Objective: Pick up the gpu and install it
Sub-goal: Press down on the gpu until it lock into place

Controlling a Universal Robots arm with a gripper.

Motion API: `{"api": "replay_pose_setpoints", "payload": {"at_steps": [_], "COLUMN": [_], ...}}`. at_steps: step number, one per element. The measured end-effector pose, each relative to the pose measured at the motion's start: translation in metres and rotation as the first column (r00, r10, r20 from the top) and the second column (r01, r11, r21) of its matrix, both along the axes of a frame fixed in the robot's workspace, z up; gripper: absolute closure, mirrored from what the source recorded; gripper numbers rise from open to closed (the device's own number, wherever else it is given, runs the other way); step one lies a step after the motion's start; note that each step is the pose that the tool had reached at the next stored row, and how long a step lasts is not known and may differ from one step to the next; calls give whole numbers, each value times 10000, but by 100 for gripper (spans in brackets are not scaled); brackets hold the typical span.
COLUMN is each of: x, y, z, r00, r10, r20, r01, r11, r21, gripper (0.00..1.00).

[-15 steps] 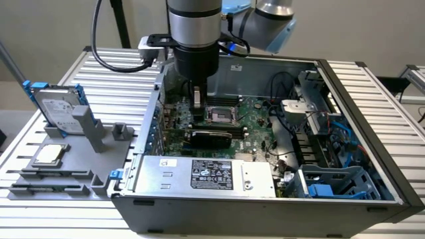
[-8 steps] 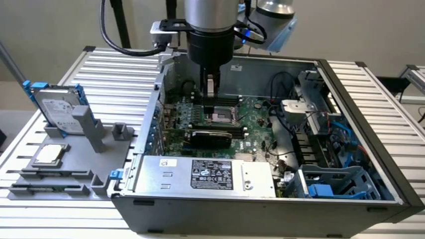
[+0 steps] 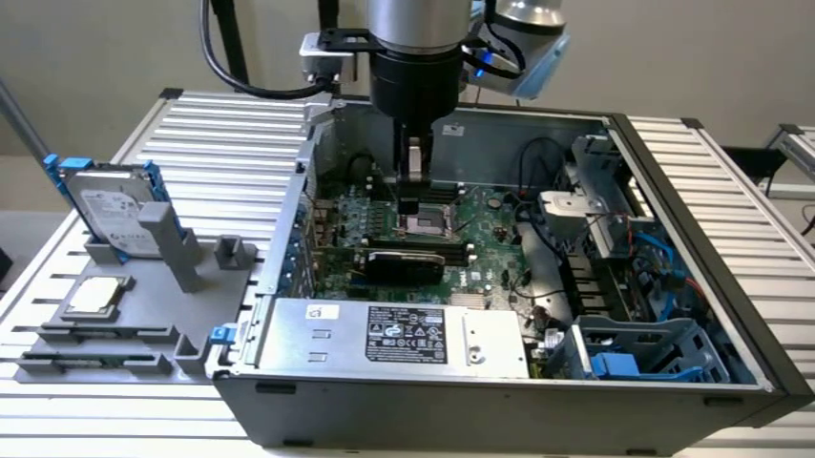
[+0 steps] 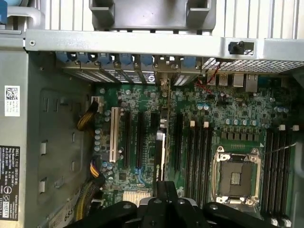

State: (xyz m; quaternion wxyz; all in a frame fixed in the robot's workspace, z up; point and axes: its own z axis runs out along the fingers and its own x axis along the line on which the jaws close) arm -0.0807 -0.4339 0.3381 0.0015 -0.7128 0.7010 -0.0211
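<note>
While the gpu [image 3: 405,260] stands slotted, the tool [image 3: 410,206] hovers shut above.

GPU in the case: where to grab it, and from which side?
Take the gpu by its upper long edge, coming straight down and pinching its two flat faces. It stands on edge in a motherboard slot, so only that edge is free; the case walls block the sides.

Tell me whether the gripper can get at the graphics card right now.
Probably yes: the case is open on top, and the shut gripper hangs just above the graphics card standing in its slot, with nothing between them.
</note>
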Motion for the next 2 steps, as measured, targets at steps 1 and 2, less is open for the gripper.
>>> {"api": "replay_pose_setpoints", "payload": {"at_steps": [1, 2], "x": [0, 0], "y": [0, 0], "z": [0, 0], "r00": [10000, 10000], "r10": [0, 0], "r20": [0, 0], "r01": [0, 0], "r11": [10000, 10000], "r21": [0, 0], "gripper": [89, 89]}}
